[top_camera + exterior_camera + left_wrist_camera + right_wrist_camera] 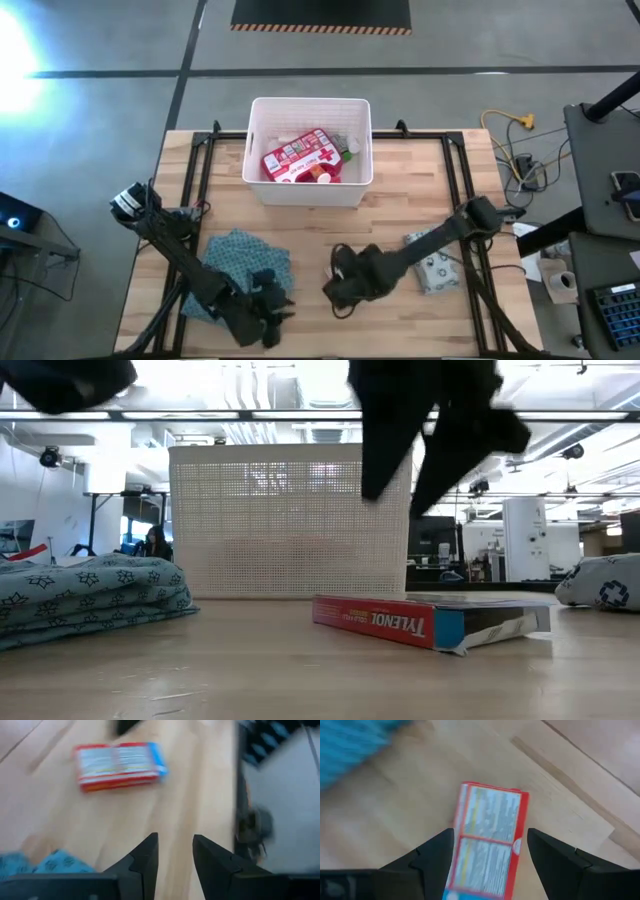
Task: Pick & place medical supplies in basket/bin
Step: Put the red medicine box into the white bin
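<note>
Small red-blue-white box [430, 622] lying flat on worktop [300, 670] in front of white bin [290, 520], seen low. From above, right claw [345, 285] directly over it. Right wrist: fingers [432, 857] wide, straddling box, not gripping. Left claw [175, 855] narrow, empty, near cloth [245, 260].

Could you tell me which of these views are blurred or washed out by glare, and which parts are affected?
High view: strong glare at the top-left floor; the white bin stays clear. Low view: bright ceiling lights behind; the Tylenol box reads sharply. Left wrist view: smeared overall, box soft. Right wrist view: blue cloth blurred, box print unreadable.
</note>
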You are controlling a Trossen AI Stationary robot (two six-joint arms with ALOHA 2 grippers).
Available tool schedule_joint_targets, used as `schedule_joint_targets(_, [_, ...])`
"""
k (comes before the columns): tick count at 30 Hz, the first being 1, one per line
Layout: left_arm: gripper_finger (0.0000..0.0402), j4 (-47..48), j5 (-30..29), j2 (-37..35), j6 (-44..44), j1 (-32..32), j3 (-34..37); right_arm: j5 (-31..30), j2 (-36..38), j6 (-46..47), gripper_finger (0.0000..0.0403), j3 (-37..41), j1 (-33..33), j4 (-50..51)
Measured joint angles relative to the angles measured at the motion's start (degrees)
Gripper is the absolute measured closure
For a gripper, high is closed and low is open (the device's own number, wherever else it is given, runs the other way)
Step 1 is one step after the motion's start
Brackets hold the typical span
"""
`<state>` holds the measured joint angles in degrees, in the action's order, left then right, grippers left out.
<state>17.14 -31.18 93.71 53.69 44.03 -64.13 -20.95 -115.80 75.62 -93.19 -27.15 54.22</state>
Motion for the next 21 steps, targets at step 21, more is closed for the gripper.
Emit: schedule_joint_targets(21, [0.0299, -23.4, 3.8, 5.2, 30.6, -9.9, 9.2, 15.1, 21.3, 13.3, 0.0161, 42.0, 3.0, -42.8])
